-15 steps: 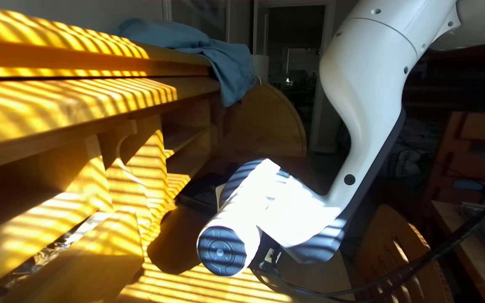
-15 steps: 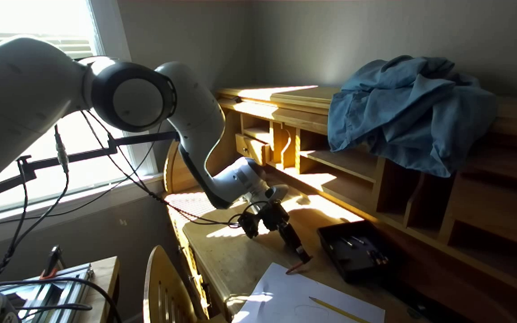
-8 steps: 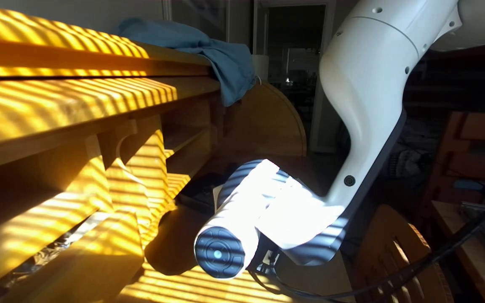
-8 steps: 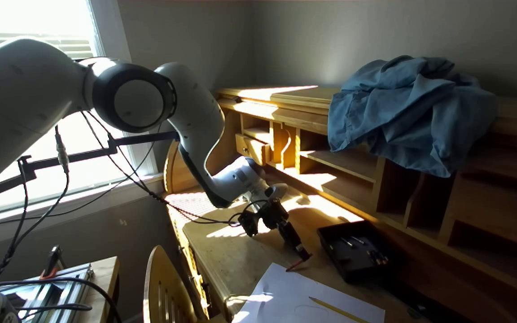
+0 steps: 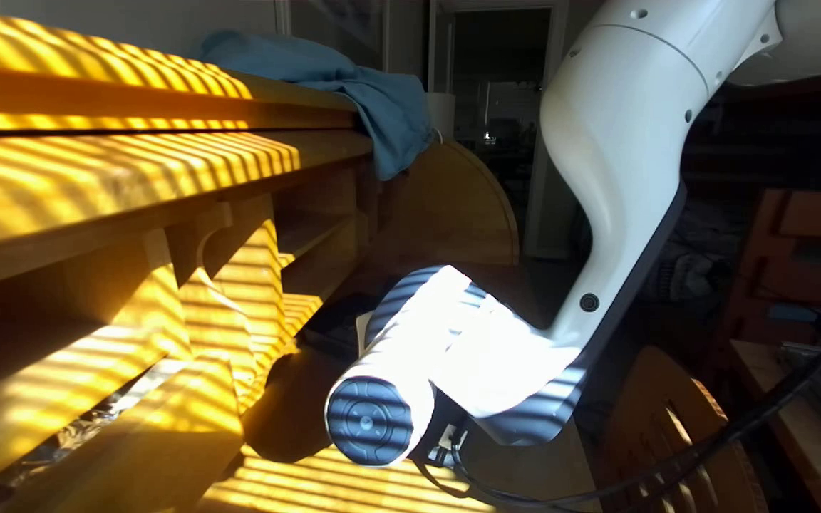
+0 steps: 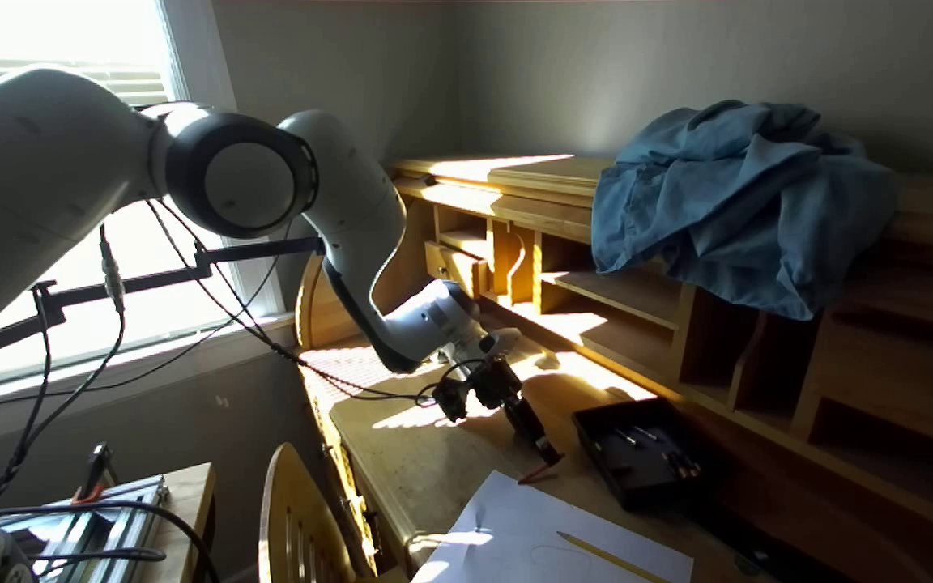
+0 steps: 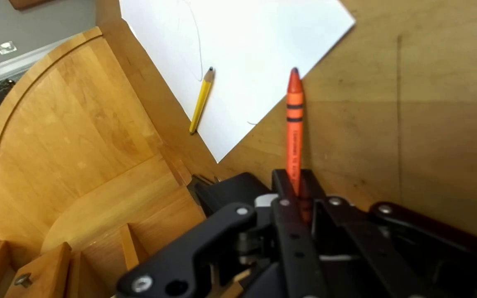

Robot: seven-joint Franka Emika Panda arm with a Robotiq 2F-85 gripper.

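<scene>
Snugly gripped: orange-red paper-wrapped crayon (image 7: 295, 124) in the black two-fingered pincer (image 7: 294, 174)

The pincer was clenched around the crayon, which jutted out toward twelve o'clock in the wrist view, above a brown wooden surface (image 7: 354, 136). The crayon's dark tip appeared against the edge of a white paper sheet (image 7: 246, 49); whether the two touched could not be told. From the pincer, a yellow wooden pencil (image 7: 202, 100) lay at ten o'clock, resting on the sheet near a thin curved grey line (image 7: 199, 41). In an exterior view, a shallow black tray (image 6: 627, 486) sat at three o'clock from the pincer, holding several slender items (image 6: 681, 464) too small to identify, while the sheet lay at six o'clock. At one o'clock there, a crumpled blue cloth (image 6: 742, 210) hung down over the wooden shelving (image 6: 616, 293) at the back of the surface.
</scene>
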